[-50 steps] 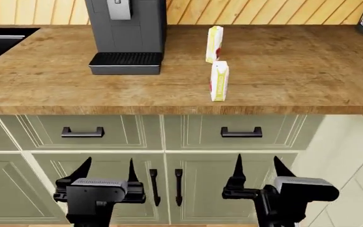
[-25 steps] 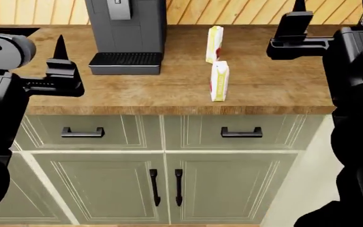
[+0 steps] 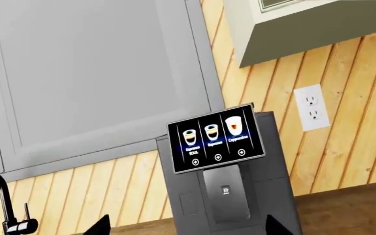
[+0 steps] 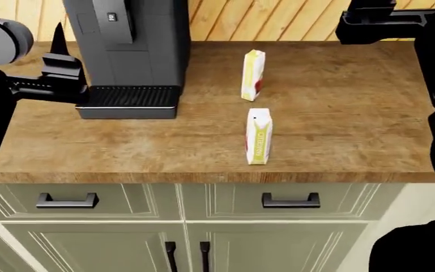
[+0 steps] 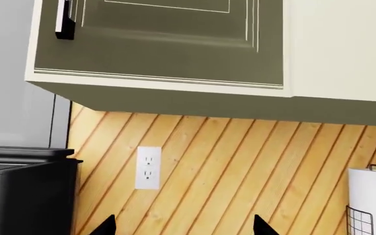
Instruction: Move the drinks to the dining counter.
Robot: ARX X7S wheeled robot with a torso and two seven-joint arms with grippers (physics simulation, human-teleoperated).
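Coffee machine screen (image 3: 217, 137), ahead of the left tool: three drink icons with captions, "Espresso", "Espresso", "Cappuccino". Nearer juice carton (image 4: 258, 136): lettering too small to read.

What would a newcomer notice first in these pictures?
Two small yellow-and-white gable-top juice cartons stand upright, one behind the other, on the brown wood-grain worktop. To their left sits a dark grey coffee machine, its lit drink screen showing in the left wrist view.

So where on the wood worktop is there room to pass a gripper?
Bare wood lies right of the two juice cartons, toward the worktop end. The strip between the coffee machine and the cartons is narrower.
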